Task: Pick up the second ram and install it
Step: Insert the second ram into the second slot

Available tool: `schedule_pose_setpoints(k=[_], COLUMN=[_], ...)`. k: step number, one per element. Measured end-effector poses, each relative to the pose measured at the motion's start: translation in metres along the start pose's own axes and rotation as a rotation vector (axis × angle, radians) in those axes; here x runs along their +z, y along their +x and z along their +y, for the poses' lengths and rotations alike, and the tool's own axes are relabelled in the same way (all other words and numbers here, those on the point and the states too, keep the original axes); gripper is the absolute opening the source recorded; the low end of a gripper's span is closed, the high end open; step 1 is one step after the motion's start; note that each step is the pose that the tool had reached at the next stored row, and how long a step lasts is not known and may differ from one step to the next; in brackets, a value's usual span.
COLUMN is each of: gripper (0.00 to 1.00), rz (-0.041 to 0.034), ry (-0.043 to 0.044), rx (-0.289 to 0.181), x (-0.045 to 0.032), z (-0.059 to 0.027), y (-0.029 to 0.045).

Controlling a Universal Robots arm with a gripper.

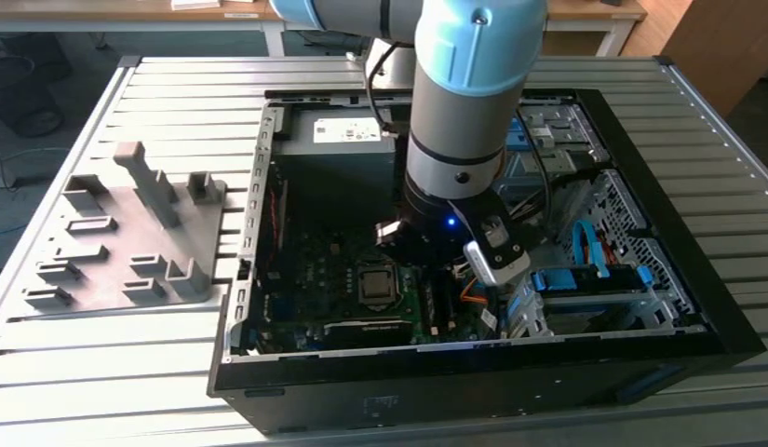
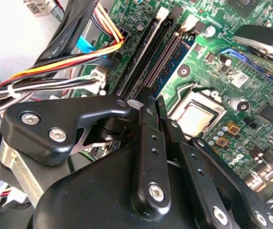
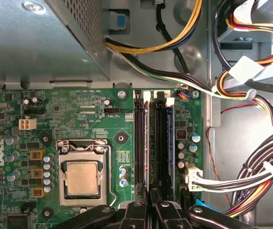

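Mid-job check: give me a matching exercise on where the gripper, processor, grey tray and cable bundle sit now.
Things: 1 gripper; 2 processor; 3 grey tray; 4 cable bundle.
Places: A on the table, at the exterior view's left of the computer case; B in its socket on the green board; C over the black memory slots; D over bare grey metal beside the board.
Pairs: 1-C; 2-B; 3-A; 4-D.

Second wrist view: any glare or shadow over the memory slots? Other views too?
Second wrist view: memory slots evenly lit, near ends hidden behind the gripper; metal panel washed out white. First wrist view: even light, mild sheen on the processor lid. Exterior view: motherboard dim inside the case, partly behind the arm.
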State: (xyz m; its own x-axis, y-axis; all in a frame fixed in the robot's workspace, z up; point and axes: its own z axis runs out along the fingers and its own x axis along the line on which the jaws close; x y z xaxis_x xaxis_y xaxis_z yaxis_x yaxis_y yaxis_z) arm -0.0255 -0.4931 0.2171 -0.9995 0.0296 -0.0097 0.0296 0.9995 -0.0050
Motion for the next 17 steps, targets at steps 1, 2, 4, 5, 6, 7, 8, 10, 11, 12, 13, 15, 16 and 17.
schedule_pose_setpoints(k=[1, 2, 4, 5, 6, 7, 8, 10, 11, 12, 13, 15, 16, 17], gripper=[0.14, 0.14, 0.14, 0.14, 0.14, 0.14, 0.14, 0.14, 0.14, 0.14, 0.14, 0.14, 0.14, 0.14], rz=[0.0, 0.0, 0.0, -0.0001, -0.0001, 0.0, -0.0001, 0.0002, 0.0004, 0.0005, 0.0004, 0.0003, 0.0002, 0.0002], ry=[0.0, 0.0, -0.0001, -0.0001, -0.0001, -0.0001, -0.0003, 0.0002, 0.0005, 0.0007, 0.0006, 0.0001, -0.0001, -0.0001], rx=[-0.001, -0.004, -0.013, -0.016, -0.016, -0.016, -0.016, -0.016, -0.016, -0.016, -0.016, -0.016, -0.016, -0.016], x=[0.0, 0.0, 0.0, 0.0, 0.0, 0.0001, 0.0004, 0.0012, 0.0016, 0.0018, 0.0019, 0.0023, 0.0023, 0.0023], z=[-0.0003, -0.0006, -0.0006, -0.0006, -0.0007, -0.0007, -0.0007, -0.0007, -0.0008, -0.0008, -0.0008, -0.0007, -0.0007, -0.0007], y=[0.0, 0.0, 0.0, -0.0002, -0.0006, -0.0007, -0.0007, -0.0008, -0.0008, -0.0008, -0.0008, -0.0008, -0.0008, -0.0008])
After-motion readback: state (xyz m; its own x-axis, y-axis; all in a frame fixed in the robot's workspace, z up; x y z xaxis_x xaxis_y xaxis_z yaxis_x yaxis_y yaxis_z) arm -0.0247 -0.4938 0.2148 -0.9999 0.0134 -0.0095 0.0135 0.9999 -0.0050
